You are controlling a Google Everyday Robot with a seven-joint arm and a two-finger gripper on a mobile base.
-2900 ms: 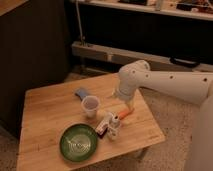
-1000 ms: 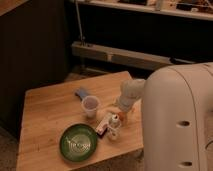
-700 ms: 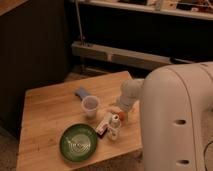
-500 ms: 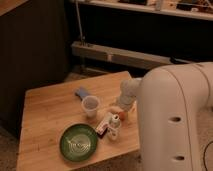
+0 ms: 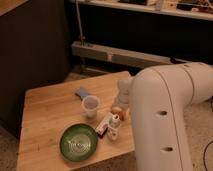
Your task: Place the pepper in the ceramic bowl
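Note:
The ceramic bowl (image 5: 78,142), dark green with pale rings inside, sits near the front edge of the wooden table (image 5: 50,112). The pepper (image 5: 117,111) shows as a small orange bit on the table to the bowl's upper right, partly hidden by the arm. My gripper (image 5: 121,100) hangs at the end of the white arm (image 5: 165,120), pointing down just above and behind the pepper. I cannot tell whether it touches the pepper.
A translucent white cup (image 5: 90,106) stands behind the bowl, with a blue item (image 5: 82,93) behind it. A red-and-white box (image 5: 103,125) and a small white bottle (image 5: 113,126) stand between the bowl and the pepper. The arm hides the table's right side.
The arm has swung in front of the camera and crept a little left, hiding more of the table's right side. The gripper has come down to the pepper. The objects have not moved.

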